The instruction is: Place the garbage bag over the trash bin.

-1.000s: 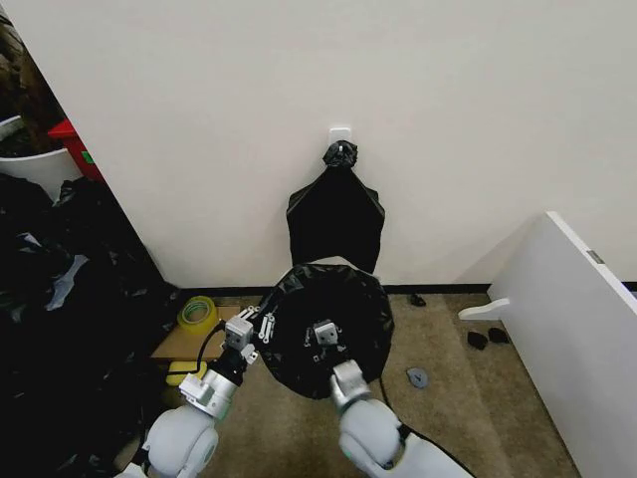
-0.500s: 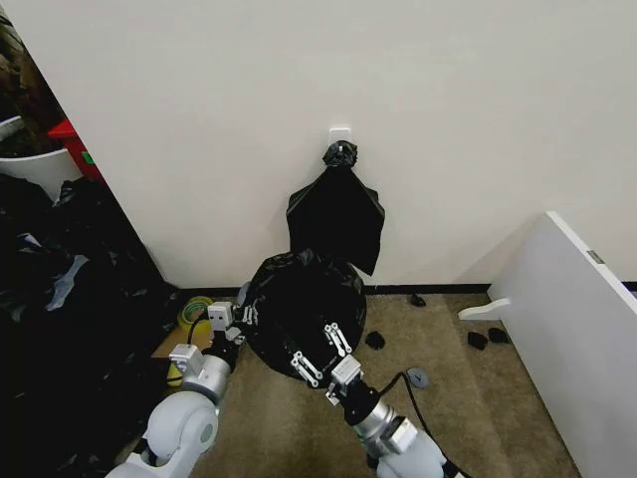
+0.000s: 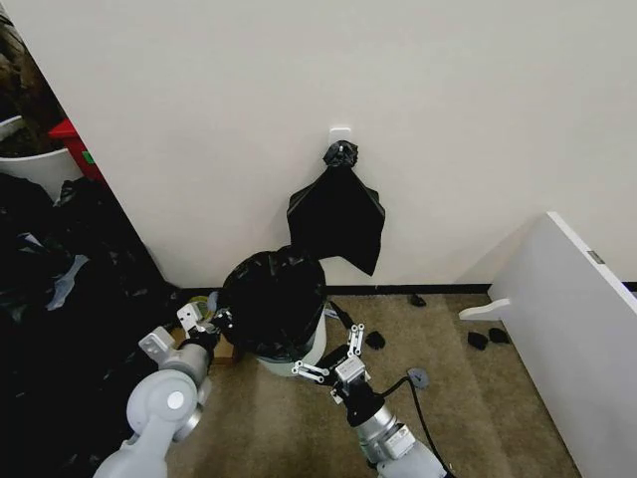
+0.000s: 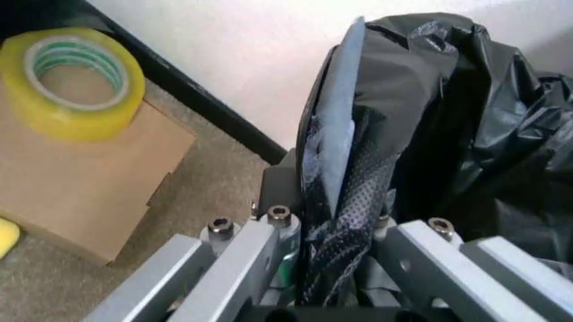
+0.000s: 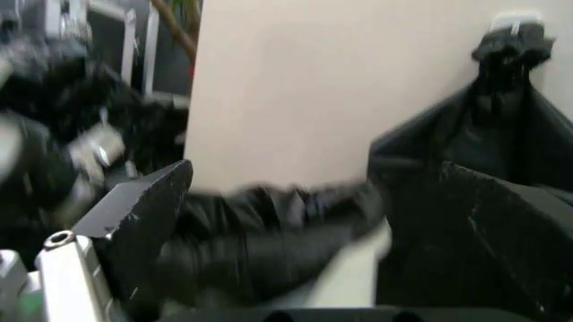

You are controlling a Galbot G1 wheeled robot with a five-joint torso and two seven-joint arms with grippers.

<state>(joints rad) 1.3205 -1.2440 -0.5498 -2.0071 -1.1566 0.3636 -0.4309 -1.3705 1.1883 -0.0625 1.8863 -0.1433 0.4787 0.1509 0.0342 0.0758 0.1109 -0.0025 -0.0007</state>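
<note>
The glossy black garbage bag [image 3: 271, 299] is draped over the top of the cream-white trash bin [image 3: 304, 360], whose lower wall shows beneath it by the wall. My left gripper [image 3: 211, 321] is at the bag's left edge, and in the left wrist view it [image 4: 331, 235] is shut on a fold of the bag [image 4: 430, 121]. My right gripper [image 3: 333, 356] stands open just in front of the bin's right side, its fingers spread. In the right wrist view one dark finger [image 5: 143, 215] is beside the bag [image 5: 268, 235].
A flat black bundle [image 3: 336, 214] hangs from a wall hook behind the bin. A big heap of black plastic [image 3: 70, 329] fills the left. A yellow tape roll [image 4: 76, 84] lies on a cardboard box [image 4: 80, 174]. A white panel [image 3: 577, 329] stands at the right.
The bag has moved left and down onto the bin, and the bin's lower wall now shows. My left gripper has dropped lower and my right gripper has risen; the left gripper moved left with the bag's edge.
</note>
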